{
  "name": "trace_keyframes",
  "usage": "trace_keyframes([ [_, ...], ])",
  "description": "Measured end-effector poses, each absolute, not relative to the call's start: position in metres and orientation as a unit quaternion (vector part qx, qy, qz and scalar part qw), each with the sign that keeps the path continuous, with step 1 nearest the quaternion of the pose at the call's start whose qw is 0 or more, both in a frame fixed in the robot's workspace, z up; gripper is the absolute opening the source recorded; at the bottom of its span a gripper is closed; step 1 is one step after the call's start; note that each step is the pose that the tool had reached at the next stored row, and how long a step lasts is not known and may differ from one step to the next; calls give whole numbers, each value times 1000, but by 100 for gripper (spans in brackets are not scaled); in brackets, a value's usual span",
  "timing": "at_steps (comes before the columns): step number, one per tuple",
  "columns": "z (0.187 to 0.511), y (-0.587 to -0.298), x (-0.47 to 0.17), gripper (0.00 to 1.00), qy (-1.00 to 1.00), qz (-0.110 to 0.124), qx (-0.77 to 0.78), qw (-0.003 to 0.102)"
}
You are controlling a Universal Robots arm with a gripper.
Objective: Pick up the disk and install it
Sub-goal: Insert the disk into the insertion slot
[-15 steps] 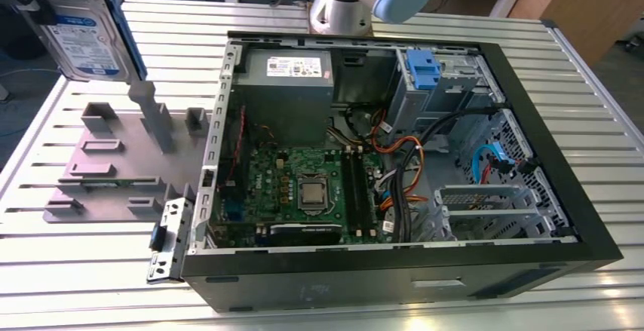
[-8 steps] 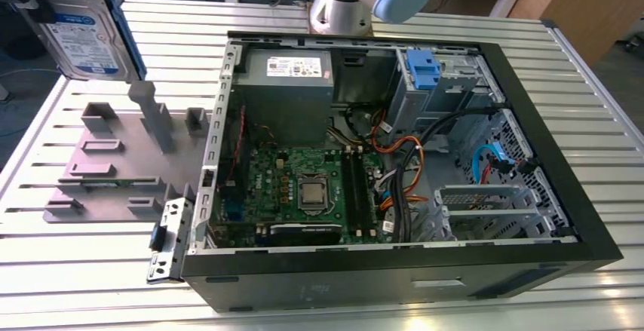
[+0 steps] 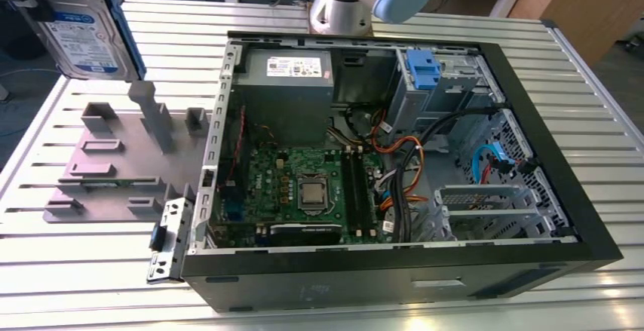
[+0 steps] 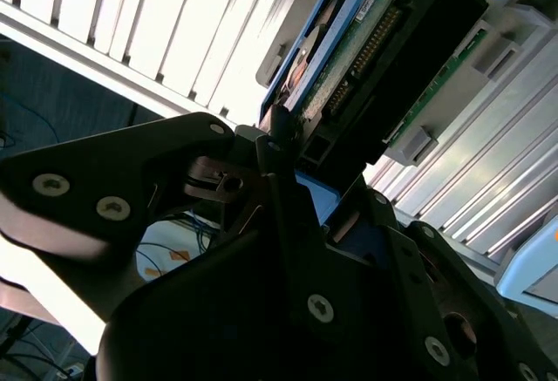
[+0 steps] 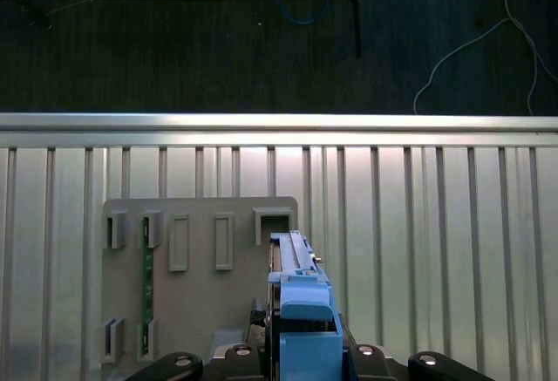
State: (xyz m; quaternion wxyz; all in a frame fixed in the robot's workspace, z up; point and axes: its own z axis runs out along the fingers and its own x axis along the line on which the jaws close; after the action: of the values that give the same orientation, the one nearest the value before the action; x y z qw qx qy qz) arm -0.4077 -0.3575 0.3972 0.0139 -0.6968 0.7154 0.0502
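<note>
While I am gripping the disk (image 3: 86,37), my pincer (image 4: 292,163) is sitting clamped on one end of it, jaws drawn in against the drive and holding nothing else.

- The disk is hanging in the air, clear of every surface, with its white-and-blue label facing the exterior view.
- It is sitting above the far end of the grey plastic stand (image 3: 121,165), not touching the posts.
- In the second wrist view its green circuit-board face and one blue carrier rail (image 4: 301,54) are showing.
- In the first wrist view it is showing edge-on over the stand.
- The stand is lying on the slatted aluminium table (image 3: 90,271).
- The open computer case (image 3: 563,195) is lying just beside it, at the exterior view's right.
- The motherboard (image 3: 302,188), power supply (image 3: 286,82) and a blue drive bracket (image 3: 423,67) are showing inside.
- The disk is hanging outside the case, well apart from that bracket.
</note>
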Motion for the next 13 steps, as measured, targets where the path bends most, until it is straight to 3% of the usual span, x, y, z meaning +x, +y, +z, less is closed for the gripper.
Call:
trace_keyframes([
  [13,401,-358,-408,37,715,50,-697,14],
])
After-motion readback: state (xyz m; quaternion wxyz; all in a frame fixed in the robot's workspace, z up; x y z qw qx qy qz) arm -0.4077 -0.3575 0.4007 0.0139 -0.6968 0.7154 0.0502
